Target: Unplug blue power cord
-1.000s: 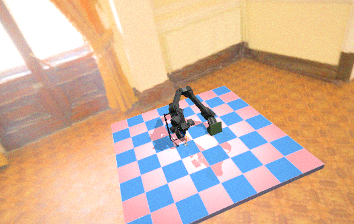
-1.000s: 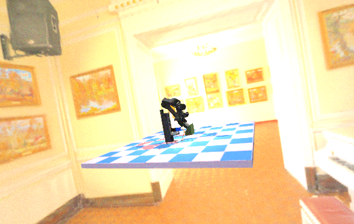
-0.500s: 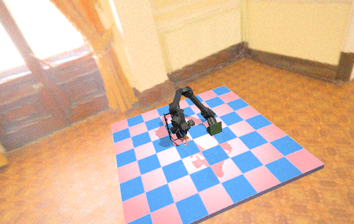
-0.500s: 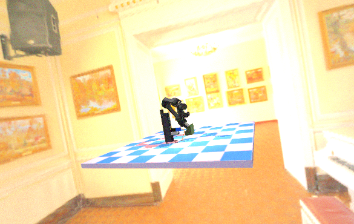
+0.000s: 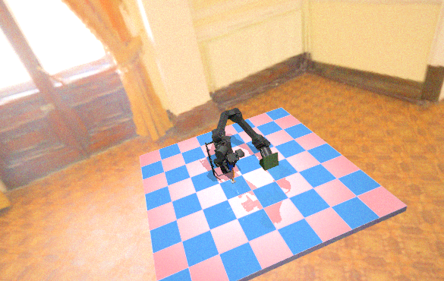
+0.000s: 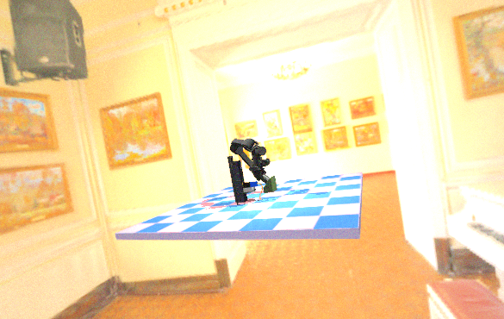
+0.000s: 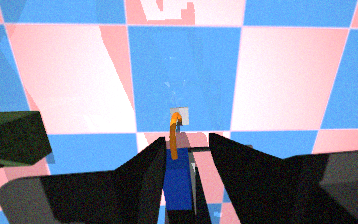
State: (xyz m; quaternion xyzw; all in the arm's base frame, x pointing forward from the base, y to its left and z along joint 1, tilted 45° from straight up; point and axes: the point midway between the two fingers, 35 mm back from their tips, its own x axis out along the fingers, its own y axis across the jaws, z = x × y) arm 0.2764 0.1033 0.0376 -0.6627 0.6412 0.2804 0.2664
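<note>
Gripper (image 7: 185, 150), parted and released, flanks the blue plug (image 7: 178, 182) near the middle of the checkered surface (image 7: 290, 75). Orange cord (image 7: 174, 134) trails ahead. The strip cannot be made out; withdrawal appears to remain.

1. In the wrist view the blue plug (image 7: 178, 182) stopped short of the lower edge between the dark fingers, at a black part.
2. The dark green block (image 7: 11, 136) was cut off by the left edge.
3. In the top and exterior views the plug, its orange cord (image 7: 173, 136) and the small grey piece (image 7: 180, 115) at the cord's far end were too small to make out.
4. The power strip could not be identified in any view.
</note>
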